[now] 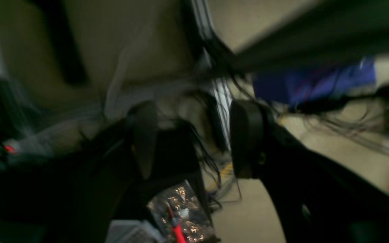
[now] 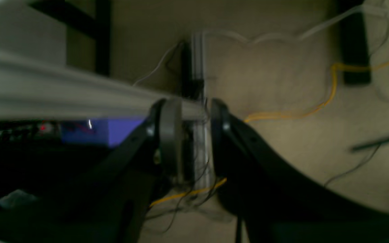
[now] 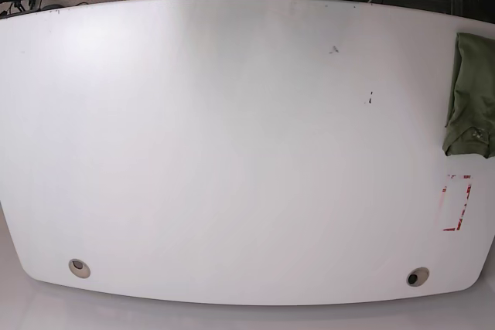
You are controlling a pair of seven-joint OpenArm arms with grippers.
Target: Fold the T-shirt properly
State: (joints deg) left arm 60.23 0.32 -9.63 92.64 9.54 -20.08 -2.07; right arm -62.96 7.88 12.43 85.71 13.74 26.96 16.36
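A broad white surface (image 3: pixel 232 152) with rounded corners fills the base view, with a round cable hole at about 7 o'clock (image 3: pixel 78 268) and another at about 5 o'clock (image 3: pixel 418 277). At 3 o'clock, at the surface's edge, lies the olive-green T-shirt (image 3: pixel 470 94), folded into a narrow upright strip that runs out of view. Just below it, apart from it, is a red-and-white marked rectangle (image 3: pixel 456 202), and small dark specks (image 3: pixel 370 99) sit toward 1 o'clock.

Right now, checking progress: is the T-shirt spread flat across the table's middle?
No, the T-shirt lies folded at the table's right edge in the base view.
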